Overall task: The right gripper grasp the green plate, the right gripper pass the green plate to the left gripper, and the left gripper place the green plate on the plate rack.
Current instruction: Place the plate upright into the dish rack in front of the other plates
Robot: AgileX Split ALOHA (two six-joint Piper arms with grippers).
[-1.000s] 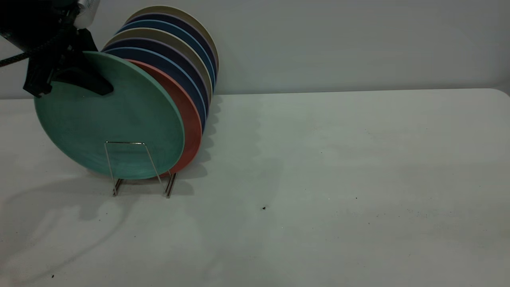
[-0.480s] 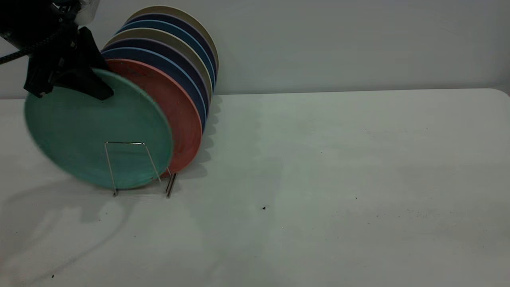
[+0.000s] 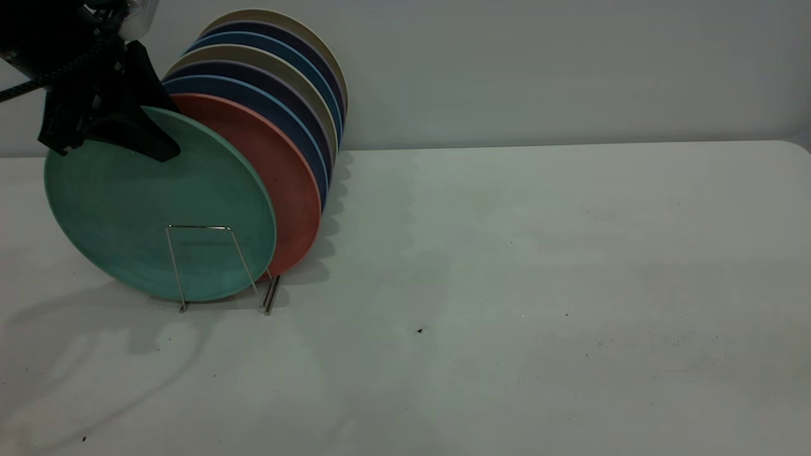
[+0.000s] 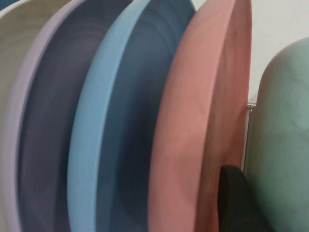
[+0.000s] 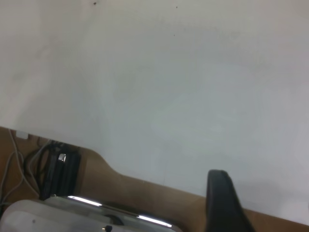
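Note:
The green plate (image 3: 158,209) stands upright in the front slot of the plate rack (image 3: 203,227), behind its front wire loop and just in front of the salmon-pink plate (image 3: 288,183). My left gripper (image 3: 117,142) is at the plate's top rim, jaws open and straddling it. One finger (image 3: 152,136) lies over the plate's face. In the left wrist view a black finger (image 4: 236,203) sits between the pink plate (image 4: 203,121) and the green plate (image 4: 285,145). My right gripper (image 5: 222,203) is out of the exterior view and hangs over the table's edge.
Behind the pink plate the rack holds several more upright plates, dark blue (image 3: 266,104) and beige (image 3: 279,19). The white table (image 3: 538,285) stretches to the right of the rack. A wall stands behind.
The green plate has dropped out of my left gripper's hold, slid down and left, and settled in the rack's front slot. My left gripper has barely moved.

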